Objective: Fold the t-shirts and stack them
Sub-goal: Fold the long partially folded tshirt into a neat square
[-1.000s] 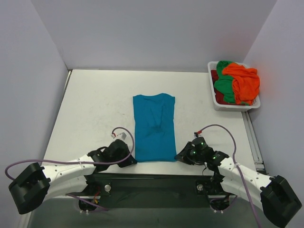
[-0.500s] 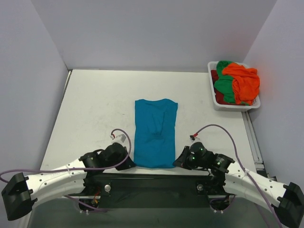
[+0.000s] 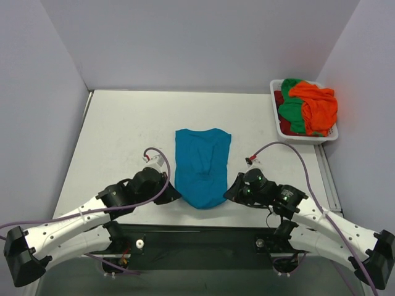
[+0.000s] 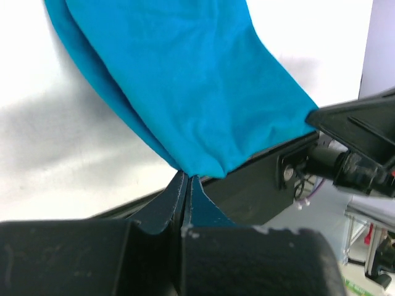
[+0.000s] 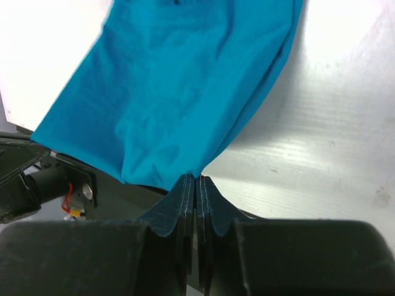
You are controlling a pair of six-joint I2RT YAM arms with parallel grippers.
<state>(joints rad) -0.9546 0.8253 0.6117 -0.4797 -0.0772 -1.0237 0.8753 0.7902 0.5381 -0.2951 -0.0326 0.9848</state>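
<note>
The teal t-shirt (image 3: 202,165) lies lengthwise in the middle of the table, folded narrow, its near hem lifted and sagging between my grippers. My left gripper (image 3: 173,196) is shut on the hem's left corner, and the cloth (image 4: 185,92) hangs from its tips (image 4: 187,177). My right gripper (image 3: 229,193) is shut on the right corner, with cloth (image 5: 185,92) spreading away from its tips (image 5: 195,179). Orange (image 3: 318,105), green (image 3: 290,111) and dark red (image 3: 279,98) t-shirts are heaped in the basket.
The white plastic basket (image 3: 299,138) stands at the table's far right, against the right wall. The dark front rail (image 3: 197,237) with both arm bases runs along the near edge, just below the lifted hem.
Both grippers have lifted the teal shirt's near hem off the table and carried it away from the front edge. The shirt now looks shorter, its near edge rounded and sagging.
</note>
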